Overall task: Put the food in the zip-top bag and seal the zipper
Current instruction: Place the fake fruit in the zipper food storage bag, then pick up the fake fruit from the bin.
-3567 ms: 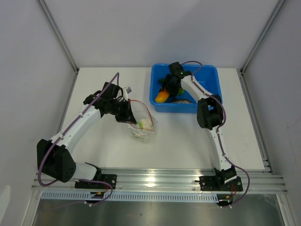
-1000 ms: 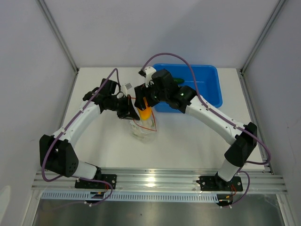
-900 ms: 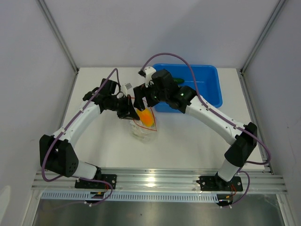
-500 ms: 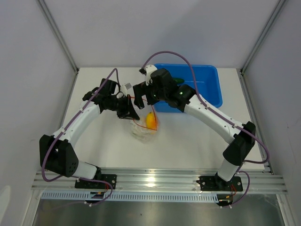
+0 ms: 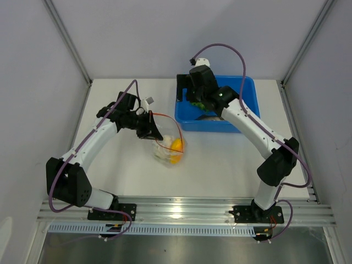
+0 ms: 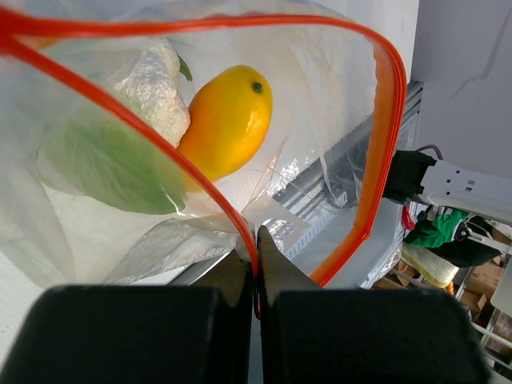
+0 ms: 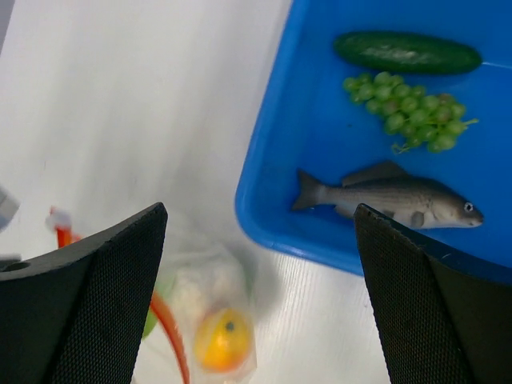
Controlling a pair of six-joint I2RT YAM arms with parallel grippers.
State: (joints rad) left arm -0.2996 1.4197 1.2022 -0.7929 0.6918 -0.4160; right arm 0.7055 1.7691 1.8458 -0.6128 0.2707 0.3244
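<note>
The clear zip-top bag lies open mid-table. My left gripper is shut on its orange-red zipper and holds the mouth open. Inside lie the orange-yellow mango, also seen from above, and the white cauliflower with a green leaf. My right gripper is open and empty above the left end of the blue bin. In the bin lie the dark green cucumber and the green pea-like cluster. The right wrist view also shows the mango in the bag.
The blue bin stands at the back right of the table and also holds a grey toy fish. Metal frame posts rise at the table's back corners. A rail runs along the near edge.
My right gripper let the mango drop into the bag, then drew back right and away to above the blue bin, open. My left gripper kept its hold on the zipper.
</note>
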